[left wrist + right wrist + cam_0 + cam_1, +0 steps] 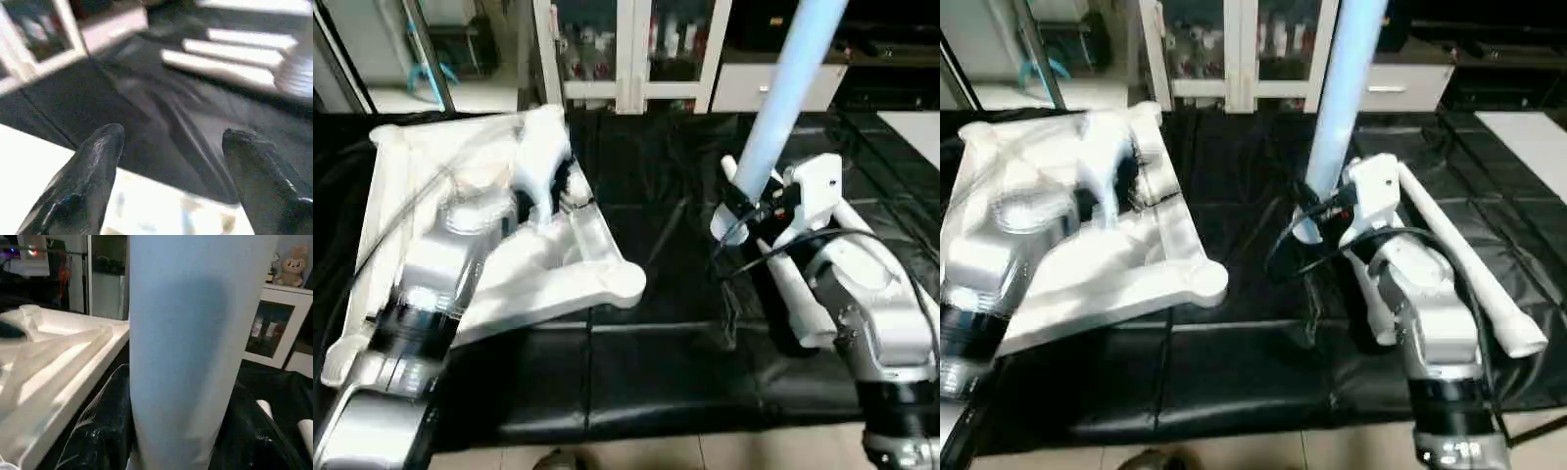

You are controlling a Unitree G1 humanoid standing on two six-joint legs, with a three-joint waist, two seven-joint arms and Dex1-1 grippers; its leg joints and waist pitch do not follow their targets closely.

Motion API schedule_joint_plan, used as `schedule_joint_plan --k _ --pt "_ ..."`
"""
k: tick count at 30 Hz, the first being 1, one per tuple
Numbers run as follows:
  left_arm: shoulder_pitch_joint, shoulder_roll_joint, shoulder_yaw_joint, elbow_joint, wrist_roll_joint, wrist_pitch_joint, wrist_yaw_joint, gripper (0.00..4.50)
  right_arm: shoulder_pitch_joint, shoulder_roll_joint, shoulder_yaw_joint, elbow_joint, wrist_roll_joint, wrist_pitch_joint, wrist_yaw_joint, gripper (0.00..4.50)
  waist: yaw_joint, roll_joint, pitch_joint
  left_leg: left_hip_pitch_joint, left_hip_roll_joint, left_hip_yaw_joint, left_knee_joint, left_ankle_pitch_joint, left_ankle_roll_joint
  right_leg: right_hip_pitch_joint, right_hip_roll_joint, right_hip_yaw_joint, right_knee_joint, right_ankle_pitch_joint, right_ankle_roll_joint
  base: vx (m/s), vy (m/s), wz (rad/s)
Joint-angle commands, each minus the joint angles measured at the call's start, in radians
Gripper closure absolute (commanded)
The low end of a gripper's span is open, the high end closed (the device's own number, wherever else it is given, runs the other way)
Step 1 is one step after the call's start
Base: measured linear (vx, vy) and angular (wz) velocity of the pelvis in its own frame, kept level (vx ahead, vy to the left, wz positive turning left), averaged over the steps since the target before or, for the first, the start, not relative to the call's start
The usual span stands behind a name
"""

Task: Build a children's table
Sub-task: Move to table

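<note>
Left end effector [168, 161] spread open, right end effector [744, 211] apparently clamped, forearms forward

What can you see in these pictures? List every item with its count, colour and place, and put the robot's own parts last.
Table top: one, white, ribbed underside up, on the left of the black cover.
Held leg: one, white tube, nearly upright in the right gripper, near the middle of the cover.
Loose legs: at least two, white, lying on the cover at the right.
Cover: one, black, spread under everything.
Cabinets: white frames with glass doors, along the back.
Left gripper: one, black fingers apart, over the table top's edge.
Right gripper: one, black fingers closed on the held leg.
Forearms: two, silver, at bottom left and bottom right.
</note>
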Motion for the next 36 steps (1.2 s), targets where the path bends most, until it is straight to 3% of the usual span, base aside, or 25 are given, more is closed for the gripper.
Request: schedule_joint_plan --k 1,2,3,5,8,12,15,19,23,24,25,26,27,33,36 --pt "0.009 0.018 -0.040 0.033 0.043 -0.058 -0.038 0.48 -0.003 -0.017 0.001 0.001 0.034 0.024 0.039 2.66 -0.004 0.015 -0.074 0.041 0.067 -0.030 -0.076 -0.204 -0.030 0.031 -0.082 0.045 -0.071 -0.032 -0.199 0.000 0.000 0.00" --pt "0.031 0.038 -0.064 0.062 0.070 -0.097 -0.068 0.48 0.000 -0.028 0.005 0.000 0.086 0.062 0.113 2.66 -0.005 0.018 -0.074 0.041 0.067 -0.032 -0.077 -0.219 -0.028 0.034 -0.083 0.046 -0.072 -0.039 -0.198 0.000 0.000 0.00" --pt "0.058 0.062 -0.082 0.077 0.080 -0.110 -0.108 0.48 0.007 -0.040 0.001 -0.017 0.149 0.118 0.179 2.66 -0.007 0.013 -0.073 0.040 0.068 -0.033 -0.079 -0.240 -0.023 0.039 -0.086 0.047 -0.073 -0.056 -0.194 0.000 0.000 0.00" --pt "0.074 0.074 -0.086 0.074 0.076 -0.101 -0.133 0.48 0.013 -0.049 -0.001 -0.028 0.174 0.142 0.203 2.66 -0.007 0.014 -0.073 0.040 0.071 -0.032 -0.081 -0.238 -0.027 0.036 -0.087 0.048 -0.072 -0.061 -0.194 0.000 0.000 0.00" --pt "0.136 0.140 -0.117 0.015 0.044 -0.049 -0.253 0.48 0.033 -0.107 0.023 -0.064 0.211 0.246 0.262 2.66 -0.004 0.011 -0.072 0.042 0.071 -0.031 -0.080 -0.209 -0.024 0.035 -0.088 0.046 -0.070 -0.051 -0.215 0.000 0.000 0.00" --pt "0.160 0.171 -0.139 -0.010 0.047 -0.032 -0.284 0.48 0.048 -0.126 0.029 -0.086 0.219 0.239 0.296 2.66 -0.001 0.009 -0.068 0.045 0.072 -0.027 -0.081 -0.247 -0.032 0.026 -0.091 0.049 -0.076 -0.122 -0.214 0.000 0.000 0.00" --pt "0.137 0.143 -0.142 0.094 0.106 -0.096 -0.237 0.48 0.055 -0.128 0.036 -0.087 0.207 0.216 0.307 2.66 -0.003 0.011 -0.065 0.045 0.071 -0.028 -0.083 -0.274 -0.044 0.024 -0.090 0.049 -0.083 -0.172 -0.200 0.000 0.000 0.00" --pt "0.103 0.122 -0.150 0.191 0.138 -0.130 -0.247 0.48 0.060 -0.133 0.035 -0.104 0.251 0.259 0.330 2.66 0.001 0.000 -0.065 0.046 0.072 -0.031 -0.085 -0.293 -0.047 0.024 -0.098 0.051 -0.089 -0.235 -0.184 0.000 0.000 0.00" --pt "0.096 0.129 -0.157 0.206 0.130 -0.102 -0.270 0.65 0.068 -0.139 0.041 -0.119 0.254 0.268 0.343 2.66 0.000 0.004 -0.063 0.044 0.073 -0.034 -0.087 -0.305 -0.052 0.022 -0.100 0.050 -0.091 -0.278 -0.176 0.000 0.000 0.00" --pt "0.095 0.133 -0.160 0.209 0.131 -0.103 -0.280 0.65 0.070 -0.137 0.040 -0.122 0.251 0.265 0.342 2.66 -0.001 0.010 -0.063 0.045 0.073 -0.035 -0.087 -0.310 -0.056 0.019 -0.100 0.050 -0.092 -0.286 -0.176 0.000 0.000 0.00" --pt "0.094 0.134 -0.162 0.214 0.133 -0.104 -0.291 0.65 0.070 -0.136 0.039 -0.126 0.249 0.264 0.341 2.66 -0.001 0.016 -0.064 0.046 0.072 -0.035 -0.086 -0.317 -0.060 0.018 -0.099 0.051 -0.092 -0.283 -0.175 0.000 0.000 0.00" --pt "0.092 0.130 -0.159 0.225 0.136 -0.106 -0.302 0.80 0.071 -0.137 0.037 -0.131 0.251 0.266 0.340 2.66 -0.004 0.012 -0.063 0.046 0.071 -0.033 -0.087 -0.322 -0.061 0.017 -0.097 0.051 -0.094 -0.284 -0.174 0.000 0.000 0.00" --pt "0.090 0.127 -0.156 0.234 0.137 -0.108 -0.313 0.95 0.071 -0.137 0.036 -0.134 0.253 0.269 0.339 2.66 -0.001 0.017 -0.065 0.047 0.072 -0.035 -0.086 -0.321 -0.063 0.018 -0.099 0.052 -0.092 -0.275 -0.178 0.000 0.000 0.00" --pt "0.088 0.122 -0.160 0.219 0.111 -0.070 -0.376 1.41 0.081 -0.150 0.028 -0.151 0.262 0.282 0.337 2.66 -0.001 0.019 -0.071 0.044 0.072 -0.033 -0.085 -0.277 -0.053 0.023 -0.094 0.049 -0.079 -0.150 -0.209 0.000 0.000 0.00" --pt "0.083 0.116 -0.147 0.228 0.102 -0.057 -0.383 1.62 0.085 -0.149 0.031 -0.153 0.256 0.277 0.335 2.66 -0.001 0.021 -0.070 0.044 0.071 -0.031 -0.083 -0.273 -0.047 0.025 -0.095 0.049 -0.079 -0.132 -0.224 0.000 0.000 0.00"
